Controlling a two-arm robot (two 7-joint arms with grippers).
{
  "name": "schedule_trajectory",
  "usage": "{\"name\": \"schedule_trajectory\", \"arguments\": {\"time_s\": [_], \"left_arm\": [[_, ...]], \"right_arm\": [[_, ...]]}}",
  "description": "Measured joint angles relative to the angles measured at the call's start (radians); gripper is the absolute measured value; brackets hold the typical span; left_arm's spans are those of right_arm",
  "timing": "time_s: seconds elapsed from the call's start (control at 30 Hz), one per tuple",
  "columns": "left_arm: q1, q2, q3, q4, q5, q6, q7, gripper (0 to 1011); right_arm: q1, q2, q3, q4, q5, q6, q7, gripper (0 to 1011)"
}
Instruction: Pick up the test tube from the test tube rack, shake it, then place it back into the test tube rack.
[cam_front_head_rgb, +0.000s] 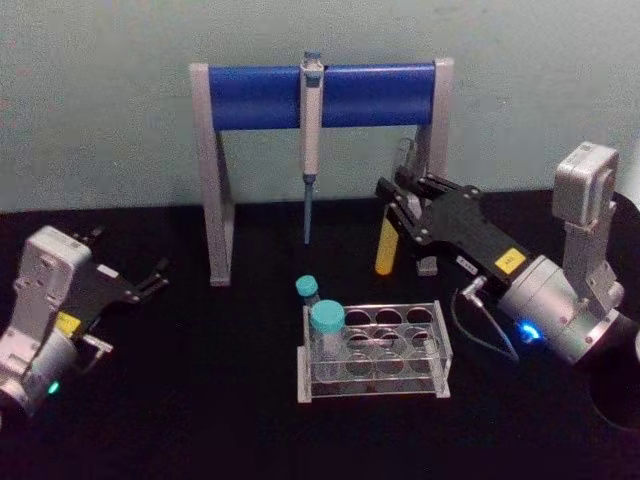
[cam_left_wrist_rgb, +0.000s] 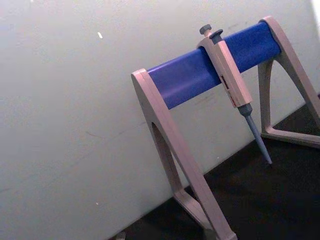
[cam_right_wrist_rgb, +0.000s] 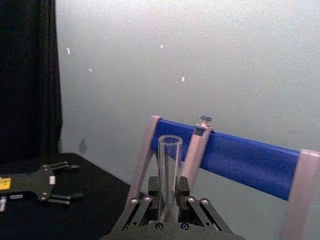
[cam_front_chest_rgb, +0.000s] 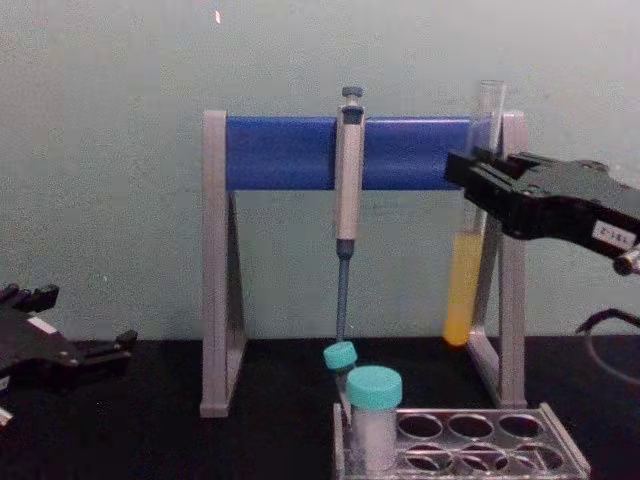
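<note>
The test tube (cam_front_head_rgb: 386, 250) is clear glass with yellow liquid in its lower part. It hangs upright in the air, behind and above the right end of the test tube rack (cam_front_head_rgb: 443, 352). My right gripper (cam_front_head_rgb: 402, 208) is shut on the tube's upper half. From the chest, the test tube (cam_front_chest_rgb: 462, 290) hangs with its round bottom well above the rack (cam_front_chest_rgb: 560, 447), held by the right gripper (cam_front_chest_rgb: 478, 180). In the right wrist view the tube's open mouth (cam_right_wrist_rgb: 169, 142) rises between the fingers. My left gripper (cam_front_head_rgb: 150, 278) rests open at the table's left.
A grey-and-blue pipette stand (cam_front_head_rgb: 320, 95) spans the back, with a pipette (cam_front_head_rgb: 311, 150) hanging from it close to the tube. A wide teal-capped tube (cam_front_head_rgb: 327, 335) and a small teal-capped tube (cam_front_head_rgb: 307, 290) stand at the rack's left end. The black tabletop (cam_front_head_rgb: 180, 400) lies in front.
</note>
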Motion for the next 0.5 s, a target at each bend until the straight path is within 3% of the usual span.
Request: {"name": "schedule_trajectory", "arguments": {"time_s": [0.27,0.5], "left_arm": [[0.0,0.0,0.0,0.0,0.0,0.0,0.0,1001],[0.0,0.0,0.0,0.0,0.0,0.0,0.0,1001]], "right_arm": [[-0.029,0.015,0.029,-0.025,-0.019,0.012,-0.025,230],[-0.081,0.053,0.045,-0.089,-0.04,0.057,-0.034,232]]}}
